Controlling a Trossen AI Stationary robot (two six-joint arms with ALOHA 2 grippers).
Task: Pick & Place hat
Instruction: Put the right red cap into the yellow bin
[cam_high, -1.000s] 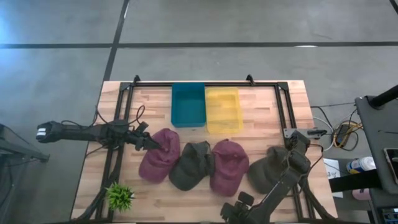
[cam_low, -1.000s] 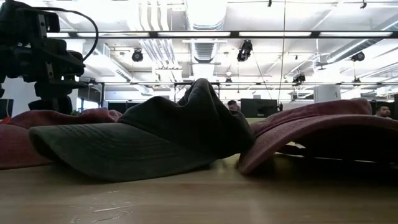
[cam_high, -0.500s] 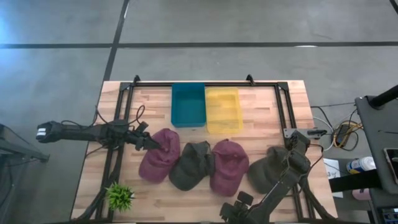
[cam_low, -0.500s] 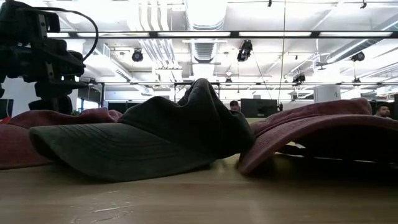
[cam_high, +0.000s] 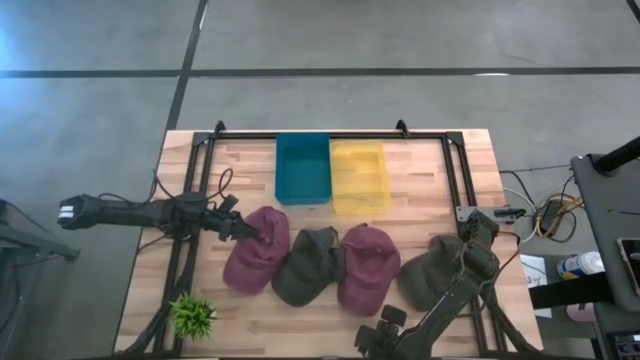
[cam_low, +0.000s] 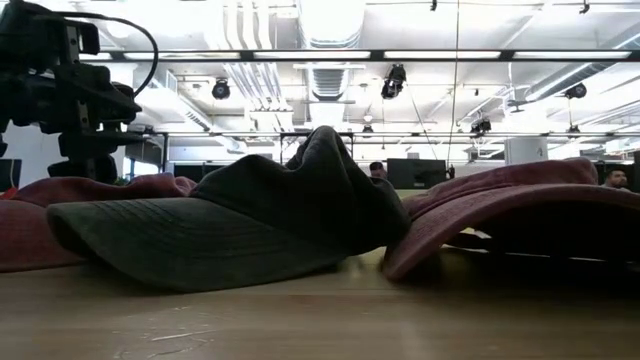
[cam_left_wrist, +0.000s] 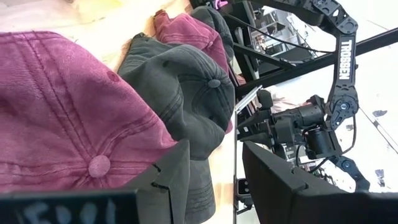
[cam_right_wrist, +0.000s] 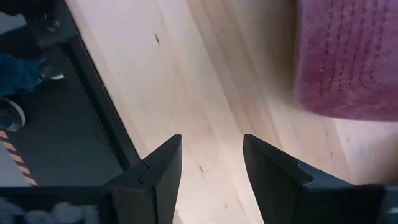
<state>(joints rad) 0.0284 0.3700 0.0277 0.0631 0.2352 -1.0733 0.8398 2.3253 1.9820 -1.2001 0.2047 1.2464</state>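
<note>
Four hats lie crown-up in a row on the wooden table: a maroon hat (cam_high: 255, 250), a dark olive hat (cam_high: 308, 265), a second maroon hat (cam_high: 368, 265) and a second olive hat (cam_high: 432, 270). My left gripper (cam_high: 240, 230) reaches in level from the table's left and is open at the left maroon hat's crown (cam_left_wrist: 62, 124), whose top button (cam_left_wrist: 99, 165) shows just before the fingers. My right gripper (cam_high: 378, 340) is open and waits low by the table's near edge, with the brim of a maroon hat (cam_right_wrist: 348, 62) ahead of it. My left gripper has one open finger (cam_left_wrist: 171, 177) right beside the left maroon hat's crown, near the top button. I cannot tell whether it touches the cloth. The hat lies flat on the table.
A blue bin (cam_high: 302, 170) and a yellow bin (cam_high: 358, 175) stand side by side at the table's far edge. A small green plant (cam_high: 193, 315) sits at the near left corner. Black frame rails (cam_high: 190, 250) run along the table's sides. Bare wood (cam_high: 420, 185) lies right of the bins.
</note>
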